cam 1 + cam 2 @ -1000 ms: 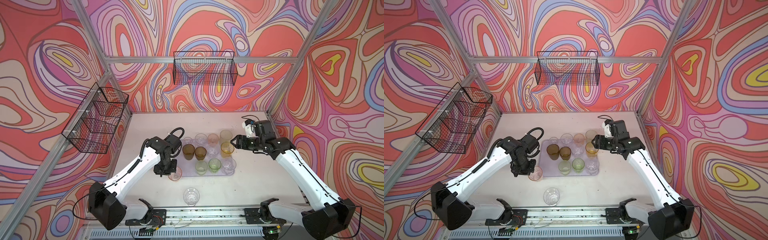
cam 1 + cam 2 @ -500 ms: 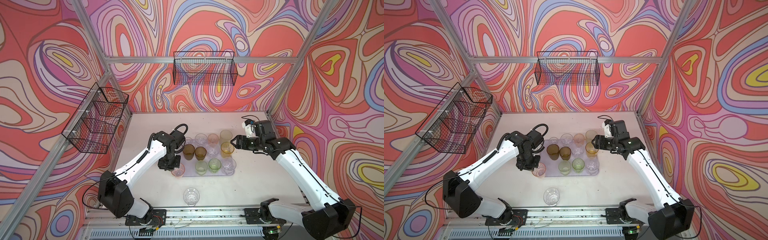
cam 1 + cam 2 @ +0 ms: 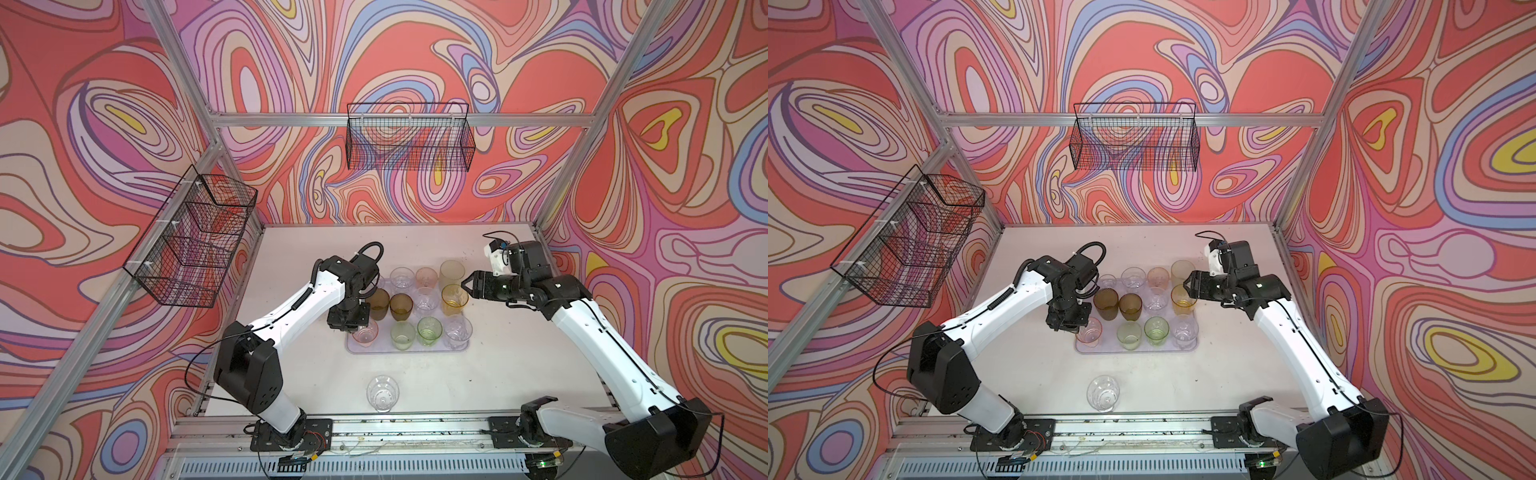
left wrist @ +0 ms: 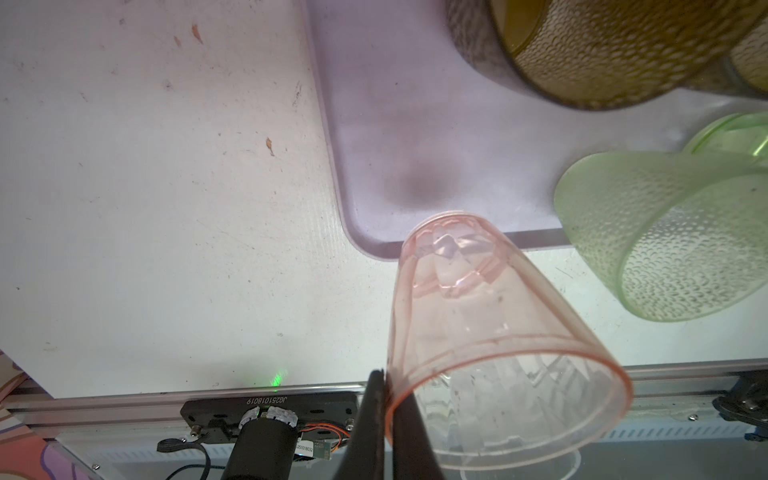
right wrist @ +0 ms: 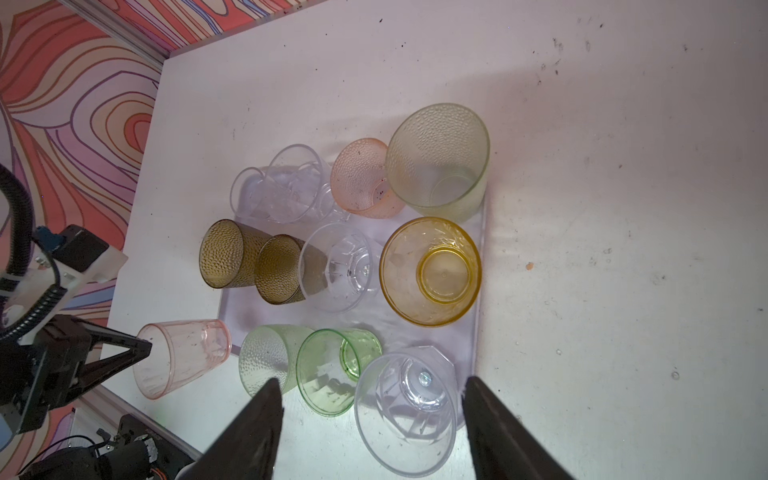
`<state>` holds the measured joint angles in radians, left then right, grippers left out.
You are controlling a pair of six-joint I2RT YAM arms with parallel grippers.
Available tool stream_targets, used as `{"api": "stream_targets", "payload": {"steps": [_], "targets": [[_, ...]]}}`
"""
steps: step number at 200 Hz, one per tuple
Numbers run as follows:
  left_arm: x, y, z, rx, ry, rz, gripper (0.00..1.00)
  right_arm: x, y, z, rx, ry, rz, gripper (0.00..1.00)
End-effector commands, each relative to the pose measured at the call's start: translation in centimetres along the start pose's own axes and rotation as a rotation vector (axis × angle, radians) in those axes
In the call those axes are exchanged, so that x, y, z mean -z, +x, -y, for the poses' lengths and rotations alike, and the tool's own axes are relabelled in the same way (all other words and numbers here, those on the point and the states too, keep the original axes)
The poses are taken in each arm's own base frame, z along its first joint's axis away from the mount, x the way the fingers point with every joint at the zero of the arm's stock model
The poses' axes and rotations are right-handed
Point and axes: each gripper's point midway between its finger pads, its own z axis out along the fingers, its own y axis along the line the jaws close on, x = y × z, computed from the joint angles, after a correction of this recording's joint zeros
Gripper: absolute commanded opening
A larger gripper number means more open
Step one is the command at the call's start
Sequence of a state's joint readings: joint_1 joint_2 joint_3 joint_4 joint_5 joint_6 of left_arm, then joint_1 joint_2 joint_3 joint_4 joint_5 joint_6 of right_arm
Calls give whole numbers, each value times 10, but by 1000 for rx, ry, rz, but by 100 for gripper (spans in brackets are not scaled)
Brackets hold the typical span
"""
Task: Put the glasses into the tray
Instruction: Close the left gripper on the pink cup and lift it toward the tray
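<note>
Left gripper (image 4: 387,399): jaws pinched shut on the rim wall of a smooth pink glass (image 4: 490,332), with one finger inside the mouth and one outside. The glass hangs upright, its base over the corner of the lilac tray (image 4: 374,124) nearest the left arm's base. Whether the base touches the tray floor cannot be told. Right gripper (image 3: 467,286): jaws wide apart and holding nothing. It hovers just off the tray's right edge, beside the yellow glass (image 3: 454,299). Tray contents, all upright:

- Far row: a clear glass (image 3: 402,277), a textured pink glass (image 3: 427,277) and a taller pale yellow-green glass (image 3: 452,272).
- Middle row: two olive-brown glasses (image 3: 378,303) (image 3: 401,306), a clear faceted glass (image 3: 426,300) and the yellow glass.
- Near row, beside the held glass: a textured pale green glass (image 3: 403,334), a bright green glass (image 3: 429,330) and a clear angular glass (image 3: 457,331).

A further small clear glass (image 3: 1108,281) stands at the tray's far-left corner, partly hidden by the left arm. It is on the tray. One clear ribbed glass (image 3: 382,392) stands upright on the white table (image 3: 291,374), off the tray and well apart from its near edge.
</note>
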<state>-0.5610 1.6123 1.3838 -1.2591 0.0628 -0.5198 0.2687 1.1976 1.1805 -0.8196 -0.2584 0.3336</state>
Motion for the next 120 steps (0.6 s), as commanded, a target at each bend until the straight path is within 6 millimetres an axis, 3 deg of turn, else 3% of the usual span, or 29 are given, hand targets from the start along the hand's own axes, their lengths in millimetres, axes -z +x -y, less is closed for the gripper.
{"api": "stream_targets", "payload": {"steps": [1,120], "targets": [[1,-10,9,13,34,7,0,10,-5,-3,15,-4,28,71],[-34,-14,20,69,64,-40,1,8,-2,0,20,8,19,70]]}}
